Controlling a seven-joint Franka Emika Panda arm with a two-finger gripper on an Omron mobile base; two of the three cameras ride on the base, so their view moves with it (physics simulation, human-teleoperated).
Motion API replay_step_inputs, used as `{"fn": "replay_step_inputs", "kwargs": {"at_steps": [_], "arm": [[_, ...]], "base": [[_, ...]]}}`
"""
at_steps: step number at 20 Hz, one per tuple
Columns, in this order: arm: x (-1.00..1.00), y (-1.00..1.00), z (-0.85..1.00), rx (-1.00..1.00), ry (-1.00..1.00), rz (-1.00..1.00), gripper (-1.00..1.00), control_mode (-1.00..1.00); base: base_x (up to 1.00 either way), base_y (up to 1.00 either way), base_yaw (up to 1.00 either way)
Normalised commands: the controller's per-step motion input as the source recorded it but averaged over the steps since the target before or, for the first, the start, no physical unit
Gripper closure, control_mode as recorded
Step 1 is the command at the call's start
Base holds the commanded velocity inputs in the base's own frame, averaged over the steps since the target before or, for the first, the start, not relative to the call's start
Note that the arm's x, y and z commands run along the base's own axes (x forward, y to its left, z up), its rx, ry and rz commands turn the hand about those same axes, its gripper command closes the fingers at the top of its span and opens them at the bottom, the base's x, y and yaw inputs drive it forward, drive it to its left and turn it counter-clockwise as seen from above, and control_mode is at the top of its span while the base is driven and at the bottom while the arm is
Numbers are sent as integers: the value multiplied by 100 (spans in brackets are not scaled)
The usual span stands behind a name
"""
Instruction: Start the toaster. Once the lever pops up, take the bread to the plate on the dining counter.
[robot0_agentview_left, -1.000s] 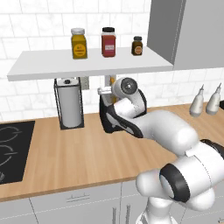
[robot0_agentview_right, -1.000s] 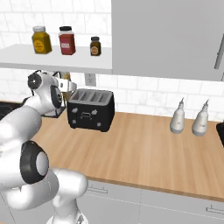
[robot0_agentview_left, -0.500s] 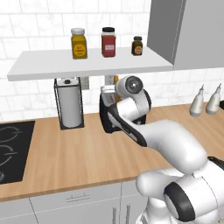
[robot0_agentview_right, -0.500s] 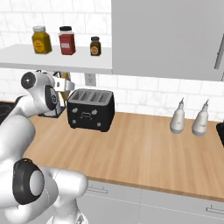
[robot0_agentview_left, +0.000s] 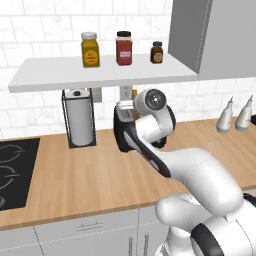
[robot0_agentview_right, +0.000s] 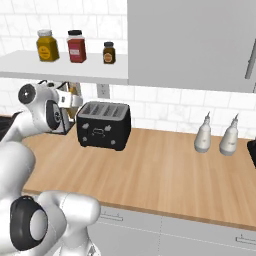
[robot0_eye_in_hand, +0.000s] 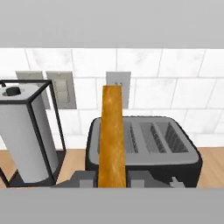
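Hand view, frame centre: we hold the bread (robot0_eye_in_hand: 112, 140) in closed jaws above the toaster (robot0_eye_in_hand: 144, 146); jerky transit risks slippage.

A glossy white robot arm (robot0_agentview_left: 200, 172) built of rounded, bulbous segments, with dark grey-black bands at its joints. A round dark cap with a pale centre (robot0_agentview_left: 154, 99) marks the wrist joint, and a similar dark disc (robot0_agentview_right: 26, 226) sits at 7 o'clock in the right base view on the lower body.
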Motion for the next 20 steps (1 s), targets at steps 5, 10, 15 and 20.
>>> {"fn": "replay_step_inputs", "kwargs": {"at_steps": [5,10,15,20], "arm": [[-96,0,-1,0,-6,-1,100,-100],[-100,0,24,0,0,-3,100,-100],[-96,0,30,1,19,-10,100,-100],[-63,0,24,2,28,-13,100,-100]], "base": [[0,0,0],[0,0,0],[0,0,0],[0,0,0]]}}
